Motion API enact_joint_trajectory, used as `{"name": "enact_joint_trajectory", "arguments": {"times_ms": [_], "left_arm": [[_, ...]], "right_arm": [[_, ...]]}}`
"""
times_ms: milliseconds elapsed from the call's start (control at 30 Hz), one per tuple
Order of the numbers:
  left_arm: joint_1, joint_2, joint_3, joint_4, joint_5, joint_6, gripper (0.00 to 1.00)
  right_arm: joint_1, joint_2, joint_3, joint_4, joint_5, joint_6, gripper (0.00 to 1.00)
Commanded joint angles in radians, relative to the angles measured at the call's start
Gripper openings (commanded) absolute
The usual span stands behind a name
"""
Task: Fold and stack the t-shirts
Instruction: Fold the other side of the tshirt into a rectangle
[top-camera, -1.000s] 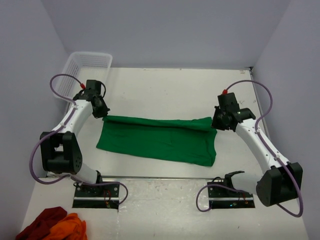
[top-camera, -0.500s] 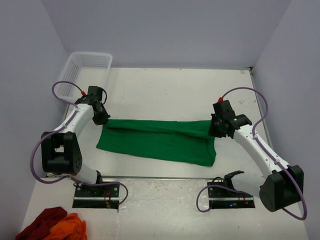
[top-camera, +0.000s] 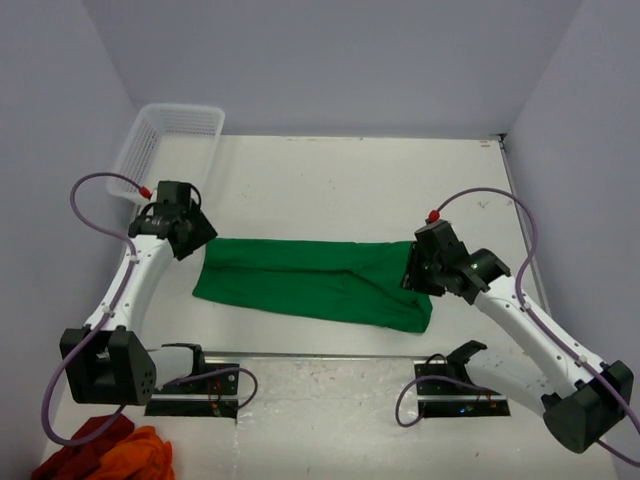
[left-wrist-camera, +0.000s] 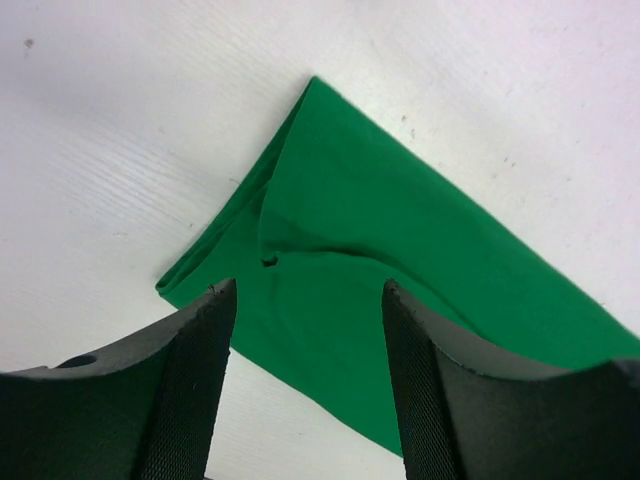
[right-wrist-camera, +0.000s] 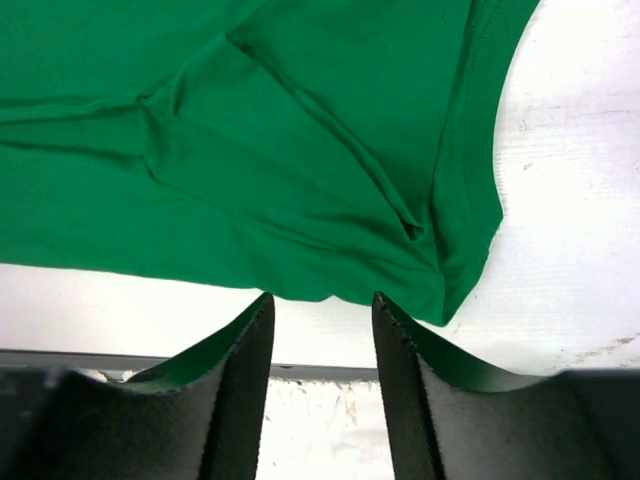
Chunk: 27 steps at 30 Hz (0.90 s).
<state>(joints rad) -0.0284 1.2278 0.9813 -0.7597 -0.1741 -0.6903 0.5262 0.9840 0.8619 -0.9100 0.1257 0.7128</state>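
Observation:
A green t-shirt (top-camera: 310, 280) lies flat on the white table (top-camera: 330, 180), folded into a long band running left to right. My left gripper (top-camera: 198, 235) hovers at the band's left end, open, with nothing between its fingers. In the left wrist view the left gripper (left-wrist-camera: 308, 295) looks down on the shirt's (left-wrist-camera: 400, 240) folded corner. My right gripper (top-camera: 418, 268) is over the band's right end, open and empty. Seen from the right wrist, the right gripper (right-wrist-camera: 322, 300) stands above the shirt's (right-wrist-camera: 250, 150) near edge, where the cloth is wrinkled.
A white wire basket (top-camera: 170, 135) stands at the back left corner. A heap of red and orange cloth (top-camera: 100, 450) lies at the near left, in front of the left arm's base. Grey walls close in the table on three sides.
Both grippers were shut on the shirt's far edge; they have opened and let it go. The cloth has settled flat. Both arms have drawn nearer.

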Motion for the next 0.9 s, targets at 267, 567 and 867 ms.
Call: {"name": "enact_joint_trajectory", "arguments": {"times_ms": [267,567,867], "left_arm": [[-0.025,0.209,0.160,0.109,0.144,0.008,0.00],[-0.028,0.375,0.229,0.129,0.143,0.060,0.00],[-0.028,0.441,0.252,0.119,0.111,0.075,0.00]], "right_arm": [[0.012,0.427,0.285,0.141,0.037,-0.110,0.44],[-0.015,0.720,0.465,0.232,-0.087,-0.176,0.52],[-0.018,0.829,0.493,0.250,-0.078,-0.193,0.30]]}}
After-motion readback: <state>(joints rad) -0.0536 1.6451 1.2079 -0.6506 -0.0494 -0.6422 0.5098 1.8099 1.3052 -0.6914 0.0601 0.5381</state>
